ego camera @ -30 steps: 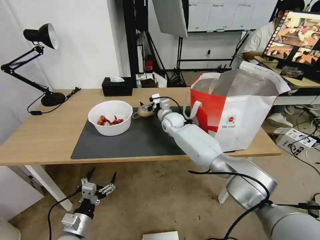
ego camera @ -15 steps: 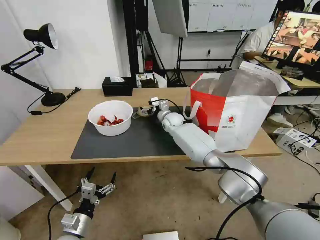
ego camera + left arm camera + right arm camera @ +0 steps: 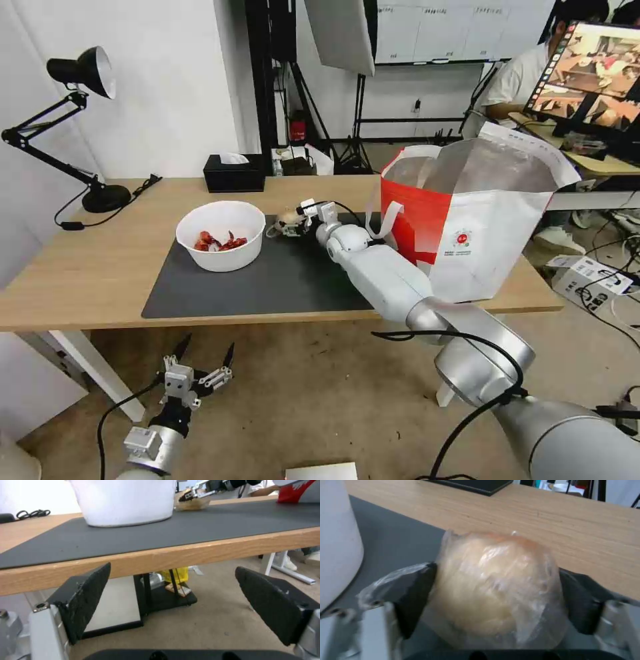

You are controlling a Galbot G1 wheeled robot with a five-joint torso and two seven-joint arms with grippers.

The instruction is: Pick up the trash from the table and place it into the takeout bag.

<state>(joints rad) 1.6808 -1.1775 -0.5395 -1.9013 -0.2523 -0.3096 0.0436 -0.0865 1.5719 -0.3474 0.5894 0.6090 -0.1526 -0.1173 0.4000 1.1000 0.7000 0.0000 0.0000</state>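
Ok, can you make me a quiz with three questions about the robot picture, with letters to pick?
1. Where is the white bowl?
A on the floor
B on the grey mat
C in the bag

2. What colour are the scraps in the bowl?
A red
B green
C blue

3. What is the right gripper doing?
A hanging open
B closing on the wrapped lump
C holding the lamp

Answers:
1 B, the bowl stands on the mat.
2 A, red bits lie inside.
3 B, both fingers are closing on the lump's sides.

The left gripper waits open below the table.
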